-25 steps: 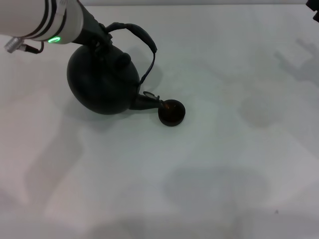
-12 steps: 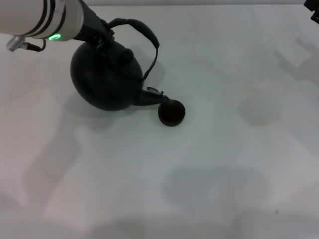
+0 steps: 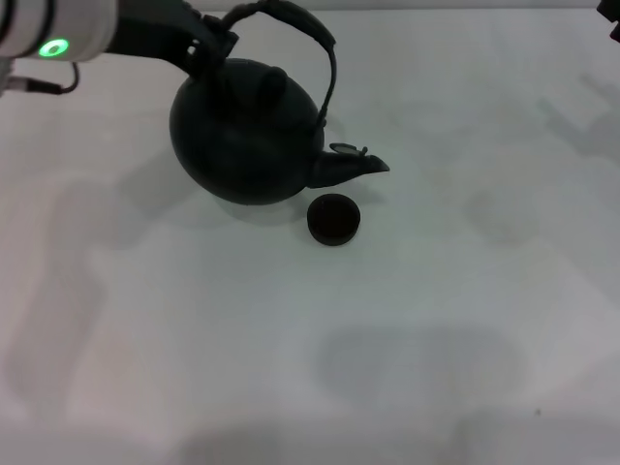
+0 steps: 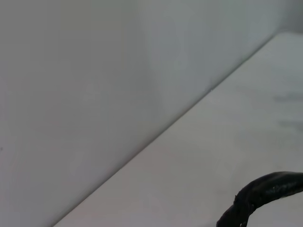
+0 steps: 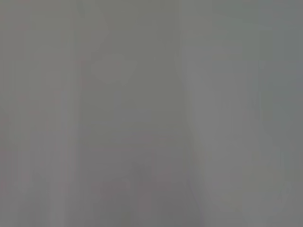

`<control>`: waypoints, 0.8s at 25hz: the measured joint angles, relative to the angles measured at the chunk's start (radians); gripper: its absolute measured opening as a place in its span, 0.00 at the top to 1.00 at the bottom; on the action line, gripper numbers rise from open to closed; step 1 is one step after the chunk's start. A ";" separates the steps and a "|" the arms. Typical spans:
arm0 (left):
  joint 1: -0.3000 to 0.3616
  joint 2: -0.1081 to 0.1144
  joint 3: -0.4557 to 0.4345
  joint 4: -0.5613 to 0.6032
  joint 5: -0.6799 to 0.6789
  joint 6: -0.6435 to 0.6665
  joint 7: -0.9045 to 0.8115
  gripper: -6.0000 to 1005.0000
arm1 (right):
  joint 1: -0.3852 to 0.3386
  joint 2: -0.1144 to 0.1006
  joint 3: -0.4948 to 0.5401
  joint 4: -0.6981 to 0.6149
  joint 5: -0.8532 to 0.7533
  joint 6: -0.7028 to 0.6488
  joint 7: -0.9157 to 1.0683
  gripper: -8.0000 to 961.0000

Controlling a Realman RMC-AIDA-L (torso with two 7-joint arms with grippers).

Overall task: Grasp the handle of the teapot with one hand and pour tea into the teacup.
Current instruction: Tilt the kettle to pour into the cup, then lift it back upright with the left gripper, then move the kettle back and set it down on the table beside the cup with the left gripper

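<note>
Here the left pincer [image 3: 208,44] is clamped on the near-left end of the handle [image 3: 308,29], where the bail meets the teapot [image 3: 247,131]; its fingers merge with the dark metal, so only the grip is clear, not the exact finger placement; the left arm runs off the upper left edge, a green light on its white sleeve. The teapot hangs above the white worktop [image 3: 407,339], its shadow below it, tilted only slightly, the stubby spout [image 3: 349,167] pointing toward the robot's right; the knob of the lid [image 3: 269,82] is hard to separate from the black body. The teacup [image 3: 333,219] stands on the worktop just below and beside the spout, apart from it; its contents cannot be made out. In the left wrist view only a curved piece of the handle shows at the edge, against wall and worktop. The right pincer shows only as a dark sliver at the top right corner of the head view, cut off; whether it is parted or closed I cannot tell; the right wrist view gives only blank grey.
</note>
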 joint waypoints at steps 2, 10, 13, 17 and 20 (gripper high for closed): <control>0.016 0.000 -0.015 0.000 -0.025 0.004 0.026 0.86 | -0.002 -0.002 0.000 0.000 0.000 0.000 0.002 0.11; 0.218 -0.001 -0.222 -0.092 -0.487 0.071 0.461 0.86 | -0.005 -0.003 -0.005 0.001 0.000 -0.001 0.006 0.11; 0.275 -0.002 -0.269 -0.179 -0.673 0.077 0.674 0.86 | -0.007 -0.002 -0.008 0.002 -0.005 -0.004 0.006 0.11; 0.307 0.000 -0.349 -0.375 -0.927 0.048 0.939 0.86 | -0.008 0.000 -0.009 0.008 -0.015 -0.007 0.014 0.11; 0.303 0.003 -0.420 -0.524 -1.042 -0.015 1.084 0.86 | -0.008 0.001 -0.010 0.018 -0.026 -0.006 0.020 0.11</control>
